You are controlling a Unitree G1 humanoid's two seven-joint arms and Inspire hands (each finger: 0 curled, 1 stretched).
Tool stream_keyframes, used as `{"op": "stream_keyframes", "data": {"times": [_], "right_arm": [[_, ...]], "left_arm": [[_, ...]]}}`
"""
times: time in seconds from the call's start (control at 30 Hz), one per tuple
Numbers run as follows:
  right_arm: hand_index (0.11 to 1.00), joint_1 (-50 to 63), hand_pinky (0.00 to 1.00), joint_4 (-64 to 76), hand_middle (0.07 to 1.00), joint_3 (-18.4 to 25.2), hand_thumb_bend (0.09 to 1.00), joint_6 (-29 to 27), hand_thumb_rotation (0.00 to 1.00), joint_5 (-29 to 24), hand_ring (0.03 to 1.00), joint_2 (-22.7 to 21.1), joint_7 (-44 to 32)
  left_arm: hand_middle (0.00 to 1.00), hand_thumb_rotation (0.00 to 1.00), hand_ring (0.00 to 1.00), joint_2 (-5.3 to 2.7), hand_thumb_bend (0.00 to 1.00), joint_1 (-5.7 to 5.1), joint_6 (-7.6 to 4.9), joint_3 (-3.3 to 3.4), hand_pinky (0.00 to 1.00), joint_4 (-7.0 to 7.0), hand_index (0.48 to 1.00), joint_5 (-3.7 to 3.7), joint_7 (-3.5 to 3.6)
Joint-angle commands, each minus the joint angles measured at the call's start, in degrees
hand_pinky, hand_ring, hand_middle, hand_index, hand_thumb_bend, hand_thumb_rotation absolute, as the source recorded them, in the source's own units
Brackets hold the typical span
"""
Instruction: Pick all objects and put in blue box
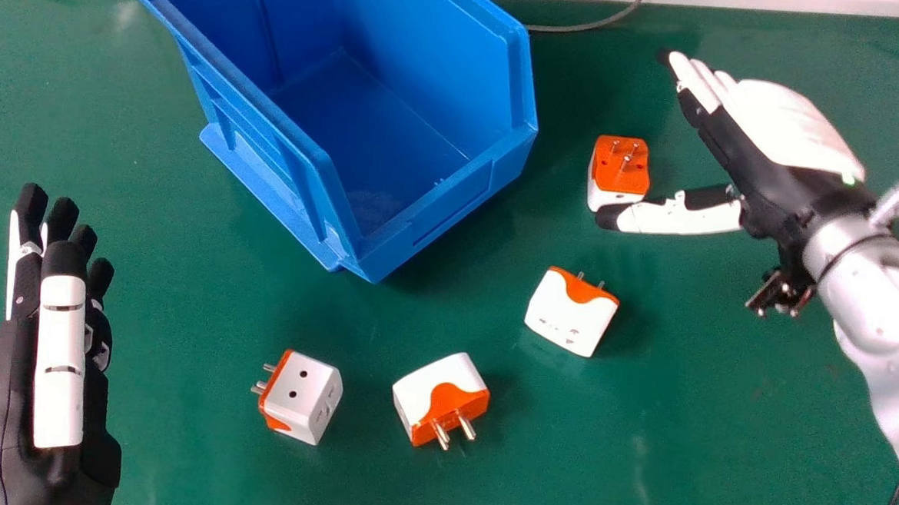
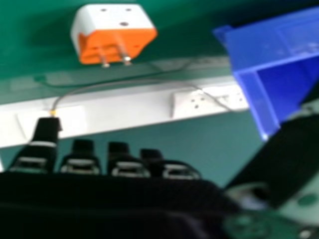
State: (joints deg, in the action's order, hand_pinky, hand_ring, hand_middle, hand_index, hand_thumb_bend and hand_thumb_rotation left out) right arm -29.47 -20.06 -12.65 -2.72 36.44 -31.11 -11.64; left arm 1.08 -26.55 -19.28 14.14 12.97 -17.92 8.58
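Right hand (image 1: 783,131) nearer; fingers straight, thumb spread, nothing held | pins-up adapter (image 1: 619,169) on bench (image 1: 184,323), right of blue box (image 1: 443,217), left of the palm, by thumb tip; contact unclear | likely next: shift left, then close | left hand (image 1: 14,414) near left, fingers straight

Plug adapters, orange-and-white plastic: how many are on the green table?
4: one adapter by the right hand's thumb, one nearer the robot, one left of that, one leftmost.
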Motion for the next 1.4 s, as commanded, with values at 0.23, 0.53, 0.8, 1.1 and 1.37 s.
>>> {"op": "stream_keyframes", "data": {"times": [0.23,0.53,0.8,1.1,1.37], "right_arm": [[0.982,-14.7,0.87,-15.0,1.000,-6.1,0.587,0.1,0.54,3.4,0.989,1.0,-1.5],[0.961,-22.9,0.89,-29.6,0.995,-11.9,0.605,-0.6,0.52,6.0,0.978,4.6,1.0],[0.948,-25.3,0.90,-35.4,0.986,-13.9,0.613,-0.8,0.50,6.1,0.979,5.5,2.9],[0.938,-27.5,0.91,-38.9,0.983,-16.3,0.614,-0.7,0.49,7.5,0.976,5.4,3.1],[0.930,-29.6,0.90,-42.1,0.973,-17.0,0.616,-1.2,0.48,7.1,0.965,5.4,2.9]], "left_arm": [[1.00,1.00,1.00,0.58,0.49,0.44,-1.09,0.99,1.00,1.12,1.000,-0.11,0.97],[1.00,1.00,1.00,0.20,0.52,0.21,-2.12,1.31,1.00,-0.17,1.000,0.62,1.42],[1.00,1.00,1.00,-0.49,0.57,-0.22,-1.02,1.62,1.00,1.39,1.000,2.05,-0.78],[1.00,1.00,1.00,-0.72,0.57,-0.56,1.67,1.35,1.00,3.66,1.000,2.87,-3.40],[1.00,1.00,1.00,-0.32,0.55,-0.77,2.80,1.33,1.00,4.41,1.000,2.54,-3.49]]}}
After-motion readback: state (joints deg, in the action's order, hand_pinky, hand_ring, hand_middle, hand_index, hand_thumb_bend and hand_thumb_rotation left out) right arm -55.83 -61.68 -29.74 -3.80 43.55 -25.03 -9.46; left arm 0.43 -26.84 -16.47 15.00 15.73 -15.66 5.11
